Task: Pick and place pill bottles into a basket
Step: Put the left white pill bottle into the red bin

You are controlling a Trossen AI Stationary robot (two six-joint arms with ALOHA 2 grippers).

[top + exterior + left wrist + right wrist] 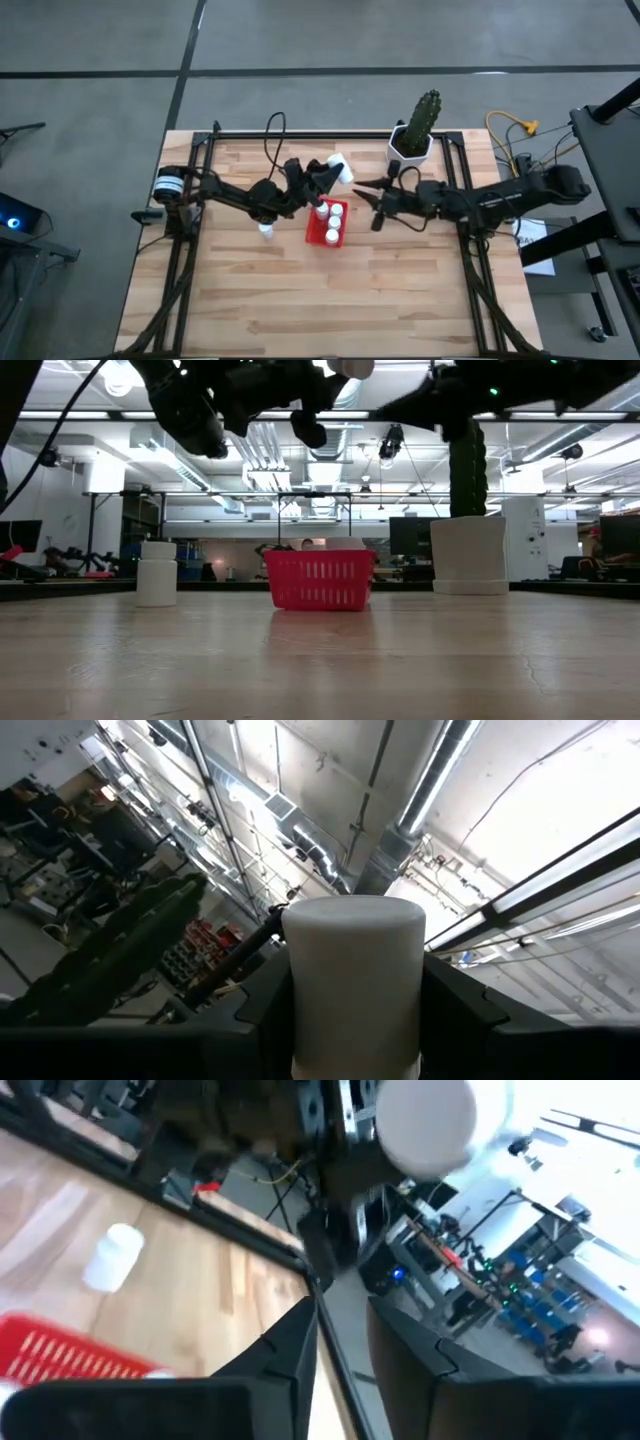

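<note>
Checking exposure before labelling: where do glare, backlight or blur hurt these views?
Low view: ceiling lights backlight the arms into silhouettes. Left wrist view: the held pill bottle looks soft against bright ceiling. Right wrist view: blurred, with window glare washing out one corner.

no text, label, brand, number or sign can be read anywhere. the pill bottles [329,222] look plain white, the red basket [320,580] carries no lettering, and the white sheet [536,246] lying past the table's right edge is too small to read.
</note>
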